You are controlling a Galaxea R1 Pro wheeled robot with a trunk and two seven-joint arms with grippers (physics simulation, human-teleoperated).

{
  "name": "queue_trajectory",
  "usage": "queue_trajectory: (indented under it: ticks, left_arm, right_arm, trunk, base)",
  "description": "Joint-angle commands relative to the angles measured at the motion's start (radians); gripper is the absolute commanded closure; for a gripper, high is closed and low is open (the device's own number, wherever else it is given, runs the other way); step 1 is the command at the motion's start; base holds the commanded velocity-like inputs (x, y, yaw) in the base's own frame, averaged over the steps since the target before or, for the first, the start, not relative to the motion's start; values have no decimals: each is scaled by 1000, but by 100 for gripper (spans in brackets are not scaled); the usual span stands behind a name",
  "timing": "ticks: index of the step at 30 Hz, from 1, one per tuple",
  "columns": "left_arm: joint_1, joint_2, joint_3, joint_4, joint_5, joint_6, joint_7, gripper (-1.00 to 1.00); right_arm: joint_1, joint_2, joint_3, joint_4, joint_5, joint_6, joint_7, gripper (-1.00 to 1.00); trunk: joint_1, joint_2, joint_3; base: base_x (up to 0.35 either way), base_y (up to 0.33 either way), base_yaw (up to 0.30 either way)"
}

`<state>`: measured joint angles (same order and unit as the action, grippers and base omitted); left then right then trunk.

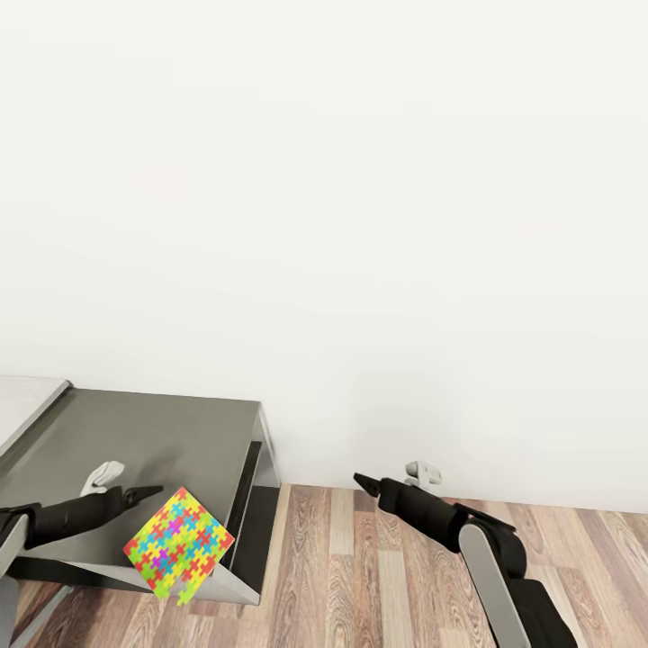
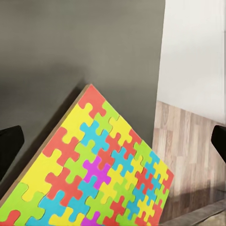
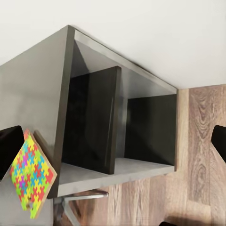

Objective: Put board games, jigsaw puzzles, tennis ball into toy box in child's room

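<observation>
- The left gripper [image 1: 142, 493] reaches in over the dark grey part of the table [image 1: 135, 432], its dark fingers [image 1: 135, 494] pointing at the upper corner of the jigsaw puzzle [image 1: 180, 544]; in the left wrist view the two fingertips [image 2: 9, 148] stand far apart at the picture's two edges, so the fingers are spread and pinch nothing.
- From the head view I cannot tell whether the fingers touch the puzzle's corner or stop just short of it.
- The jigsaw puzzle, a bright square of yellow, blue, pink, green and red pieces, sits tilted at the front edge of the table's dark grey part, near its outer corner, its lower corner past the edge; the left wrist view shows its brown backing edge [image 2: 42, 146] and the tabletop behind it.
- The right gripper [image 1: 367, 484] hangs over the wood-plank floor [image 1: 360, 576], well apart from the table; its fingertips [image 3: 9, 150] are likewise at the two edges of the right wrist view, spread and empty.
- The right wrist view looks at the table's open end, with a dark level shelf [image 3: 101, 122] between two compartments.
- A white wall [image 1: 360, 225] rises behind everything.
</observation>
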<state>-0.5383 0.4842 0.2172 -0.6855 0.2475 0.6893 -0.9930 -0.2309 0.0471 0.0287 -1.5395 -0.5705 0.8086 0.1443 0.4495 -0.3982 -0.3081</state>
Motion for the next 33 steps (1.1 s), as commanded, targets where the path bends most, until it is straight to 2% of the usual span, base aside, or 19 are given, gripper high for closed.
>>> queue_trajectory:
  ticks: [1,10,19,23,29,33]
  left_arm:
    - [-1,1,1,0,4,6,-4,-100]
    - [0,3,3,1,4,6,-12,-100]
    - [0,4,4,0,4,7,-14,-100]
    - [0,4,5,1,4,7,-18,-100]
    - [0,4,15,1,3,7,-65,-100]
    - [1,5,21,1,1,6,-127,-100]
  right_arm:
    - [-1,1,-1,-1,5,10,6,-100]
    - [-10,6,-3,-1,-10,77,34,-100]
    - [-13,6,-2,-1,-97,123,74,-100]
    - [-13,6,-2,0,-119,129,80,-100]
    - [-13,13,3,6,-154,135,84,-100]
    - [-14,18,26,15,-200,162,85,-100]
  trunk:
    - [1,-2,-2]
    - [1,-2,-2]
    - [1,-2,-2]
    - [1,-2,-2]
    - [1,-2,-2]
    - [1,-2,-2]
  base:
    - [0,0,0]
    - [0,0,0]
    - [0,0,0]
    - [0,0,0]
    - [0,0,0]
    - [0,0,0]
